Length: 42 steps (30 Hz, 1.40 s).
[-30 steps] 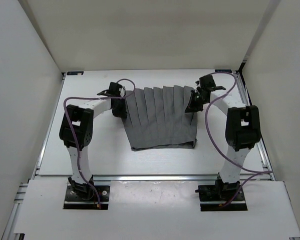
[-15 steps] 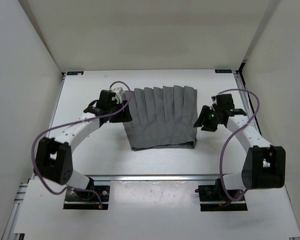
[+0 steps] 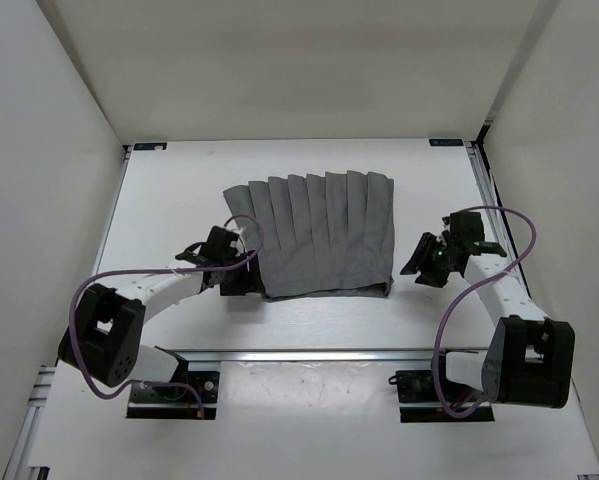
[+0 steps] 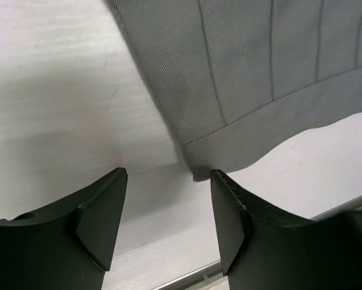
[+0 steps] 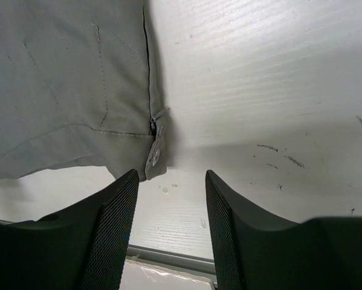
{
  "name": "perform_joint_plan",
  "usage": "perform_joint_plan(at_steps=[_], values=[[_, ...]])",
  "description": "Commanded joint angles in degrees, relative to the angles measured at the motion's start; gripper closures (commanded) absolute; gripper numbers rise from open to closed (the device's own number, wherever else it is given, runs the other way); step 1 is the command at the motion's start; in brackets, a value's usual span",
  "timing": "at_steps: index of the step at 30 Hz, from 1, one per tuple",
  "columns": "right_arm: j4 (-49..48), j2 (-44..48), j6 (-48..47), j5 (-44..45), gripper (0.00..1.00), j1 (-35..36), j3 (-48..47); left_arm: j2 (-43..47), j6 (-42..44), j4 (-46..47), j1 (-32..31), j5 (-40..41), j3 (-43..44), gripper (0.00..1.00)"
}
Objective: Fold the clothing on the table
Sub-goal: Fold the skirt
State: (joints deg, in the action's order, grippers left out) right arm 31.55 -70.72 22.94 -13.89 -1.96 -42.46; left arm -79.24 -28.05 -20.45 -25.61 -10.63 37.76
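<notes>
The grey pleated clothing (image 3: 317,232) lies flat in the middle of the white table (image 3: 169,190), its near hem toward the arms. My left gripper (image 3: 229,275) sits low at the garment's near left corner, open and holding nothing. In the left wrist view the clothing (image 4: 253,72) ends just ahead of the gripper (image 4: 167,176), its corner close to the right finger. My right gripper (image 3: 425,262) is open, off the near right corner. In the right wrist view the gripper (image 5: 171,176) faces the clothing (image 5: 60,90) and its buttoned corner tab (image 5: 153,154), apart from it.
A metal rail (image 3: 309,352) runs along the table's near edge, just behind both grippers, and shows as the rail (image 5: 168,257) in the right wrist view. White walls enclose the table on three sides. Small scuff marks (image 5: 277,154) dot the surface on the right.
Both grippers have opened and let go of the garment's far corners. Both arms have drawn back toward the near edge, now beside the near corners. The far left corner now lies spread out.
</notes>
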Motion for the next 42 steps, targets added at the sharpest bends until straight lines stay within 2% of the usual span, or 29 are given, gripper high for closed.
perform_joint_plan(at_steps=[1,7,11,13,14,15,16,17,22,25,31,35,42], values=[[-0.1,1.7,0.3,-0.7,0.46,0.4,0.5,0.4,-3.6,5.1,1.0,-2.5,-1.3,0.32],[-0.3,2.7,0.9,-1.5,0.47,1.3,2.4,-2.4,-7.2,10.0,1.0,-5.0,-2.6,0.38],[0.3,4.0,1.7,-1.3,0.47,2.0,3.3,-5.3,-7.1,10.2,-1.9,-5.0,-1.1,0.54],[-0.6,4.9,2.1,-1.2,0.47,1.3,4.0,-5.9,-7.3,10.4,-2.3,-6.0,-1.2,0.68],[-0.7,4.8,2.5,-1.4,0.47,1.3,4.1,-6.1,-7.4,10.6,-2.3,-6.2,-1.4,0.69],[-1.0,5.3,2.8,-1.4,0.47,1.4,5.1,-6.2,-7.4,10.8,-2.3,-6.6,-1.8,0.78],[-1.3,5.5,2.7,-1.5,0.47,1.5,5.2,-6.1,-7.5,10.8,-2.1,-6.8,-1.9,0.95],[-1.8,5.9,3.4,-1.3,0.47,1.9,5.5,-5.8,-7.7,11.0,-2.2,-6.3,-2.2,1.0],[-4.4,5.2,6.8,-2.1,0.47,1.6,8.5,-4.5,-7.1,9.7,-1.6,-5.8,-1.9,1.0],[-9.6,4.1,9.3,-3.5,0.46,1.5,10.2,-4.2,-6.8,8.9,-1.6,-6.0,-1.7,1.0],[-26.0,0.4,15.6,-8.9,0.47,0.7,14.6,-4.9,-6.1,8.4,-2.2,-6.1,-0.8,1.0],[-32.7,0.1,19.2,-9.4,0.47,0.6,17.0,-5.3,-5.8,8.1,-2.3,-5.7,-0.2,1.0],[-34.1,-0.5,19.6,-10.5,0.49,0.2,17.0,-5.9,-5.9,8.2,-1.6,-5.6,-0.1,1.0]])
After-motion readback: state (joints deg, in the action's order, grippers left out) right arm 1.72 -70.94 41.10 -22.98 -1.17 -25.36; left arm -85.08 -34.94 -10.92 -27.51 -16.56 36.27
